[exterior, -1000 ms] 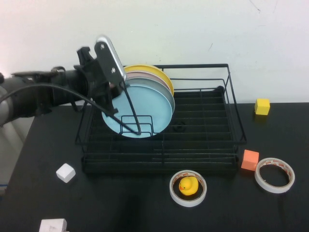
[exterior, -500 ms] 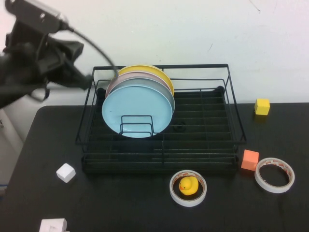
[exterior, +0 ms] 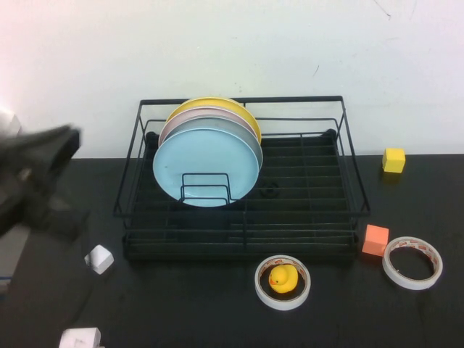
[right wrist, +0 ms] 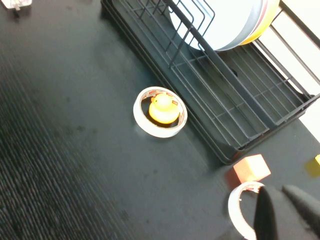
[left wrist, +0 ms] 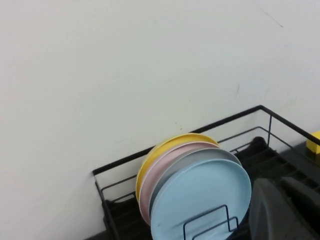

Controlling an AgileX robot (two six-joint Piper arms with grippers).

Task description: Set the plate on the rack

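Note:
The light blue plate (exterior: 206, 165) stands upright at the front of a row of plates in the black wire rack (exterior: 348, 156), leaning on an upright divider; it also shows in the left wrist view (left wrist: 200, 197). Behind it stand a grey-white, a pink and a yellow plate. My left gripper (exterior: 43, 170) is a dark blur at the table's left edge, well clear of the rack; its fingers (left wrist: 272, 210) are shut and hold nothing. My right gripper (right wrist: 280, 212) is out of the high view, shut and empty.
In front of the rack a tape roll (exterior: 283, 283) rings a yellow duck (exterior: 283, 278). An orange cube (exterior: 375, 240) and a second tape roll (exterior: 412, 262) lie at the right, a yellow cube (exterior: 394, 159) at the back right. Two white blocks (exterior: 98, 259) lie at the front left.
My left arm has let go of the light blue plate, risen away from the rack and swung out to the table's left edge. The plate stays standing in the rack.

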